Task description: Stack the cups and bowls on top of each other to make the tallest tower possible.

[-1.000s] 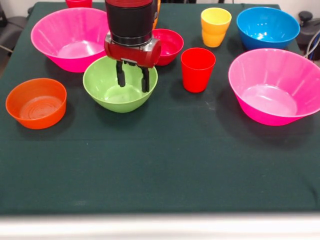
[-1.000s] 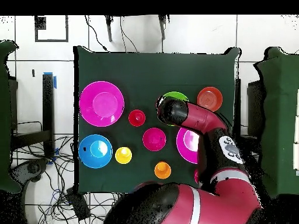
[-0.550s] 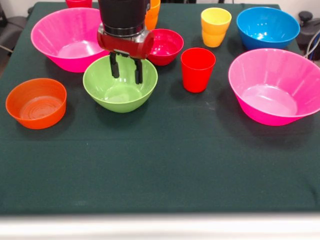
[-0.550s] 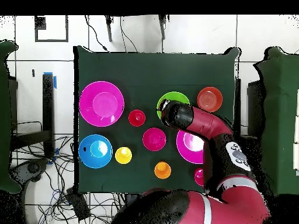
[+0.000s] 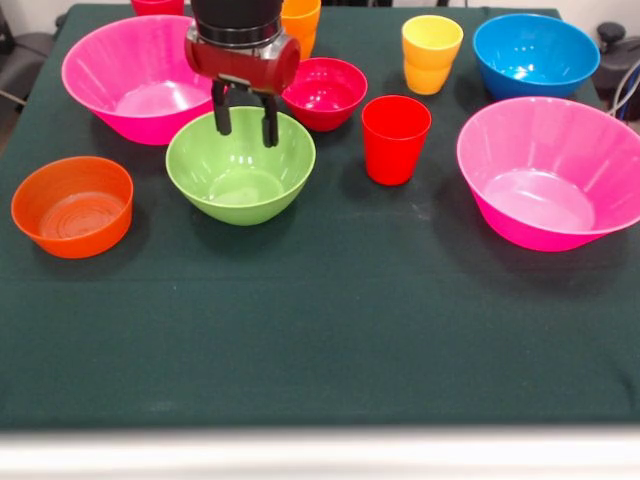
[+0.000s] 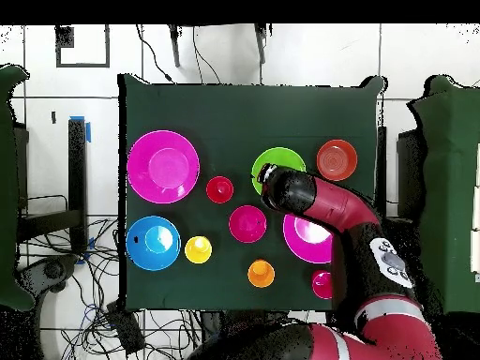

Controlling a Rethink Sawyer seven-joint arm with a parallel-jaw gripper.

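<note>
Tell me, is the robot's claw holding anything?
No. The gripper is open and empty, hanging over the far rim of the green bowl.

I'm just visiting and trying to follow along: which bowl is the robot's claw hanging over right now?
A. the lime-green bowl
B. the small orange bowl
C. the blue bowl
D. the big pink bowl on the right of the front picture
A: in the front view the claw, open and empty, hangs over the far rim of the lime-green bowl, well away from the other three bowls.
</note>
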